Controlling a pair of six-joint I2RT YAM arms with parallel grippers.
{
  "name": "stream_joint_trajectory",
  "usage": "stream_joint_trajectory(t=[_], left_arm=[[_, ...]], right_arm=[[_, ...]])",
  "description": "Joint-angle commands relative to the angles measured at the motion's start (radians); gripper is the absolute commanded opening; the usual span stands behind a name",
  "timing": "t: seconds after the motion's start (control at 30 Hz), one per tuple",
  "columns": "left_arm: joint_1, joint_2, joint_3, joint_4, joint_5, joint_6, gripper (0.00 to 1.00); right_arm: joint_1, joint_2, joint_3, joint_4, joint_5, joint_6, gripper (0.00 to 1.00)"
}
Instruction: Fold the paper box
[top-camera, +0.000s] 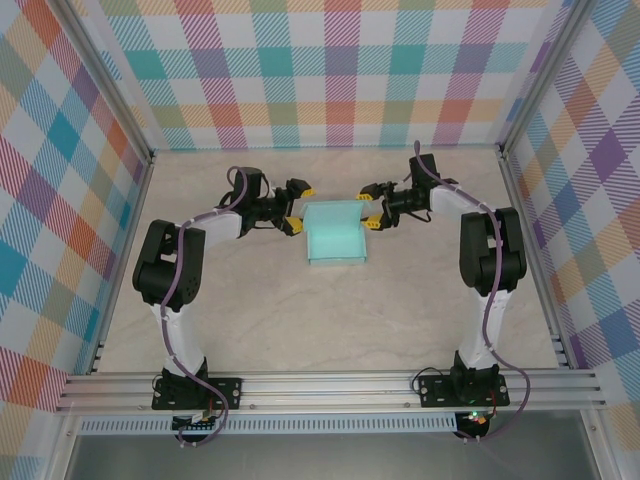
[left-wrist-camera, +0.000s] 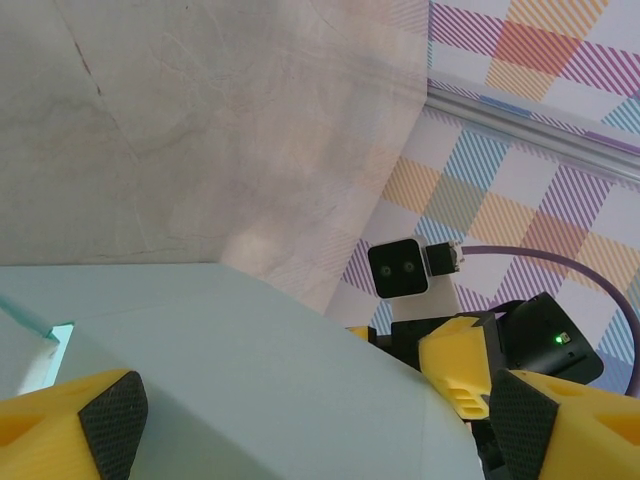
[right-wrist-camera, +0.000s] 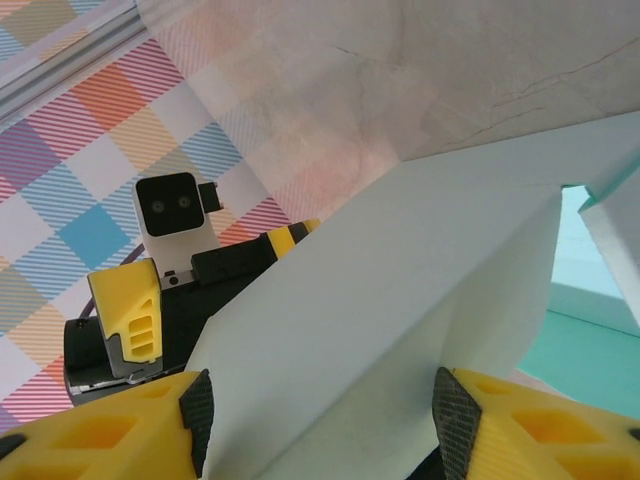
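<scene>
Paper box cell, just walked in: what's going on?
Both arms are working the paper box in the middle of the table. It looks partly formed, an open tray shape with its walls up and not yet closed. The left gripper is at its far left corner, jaws wide open with a card panel between the fingers. The right gripper mirrors it at the far right corner, with a finger on either side of a bent flap. I cannot tell whether it is actually pinching that flap.

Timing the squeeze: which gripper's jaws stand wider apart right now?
The left gripper: it straddles the paper box with a wider gap than the right gripper.
</scene>
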Motion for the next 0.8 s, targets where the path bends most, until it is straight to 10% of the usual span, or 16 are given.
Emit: stream_joint_trajectory(t=[0.0,0.77], left_arm=[[-0.026,0.004,0.015,0.001,0.030,0.000,0.90],[-0.056,-0.028,0.088,-0.143,0.073,0.060,0.93]], right_arm=[[0.016,-0.001,0.016,-0.080,0.006,-0.071,0.64],[0.017,-0.006,0.060,-0.243,0.058,-0.225,0.54]])
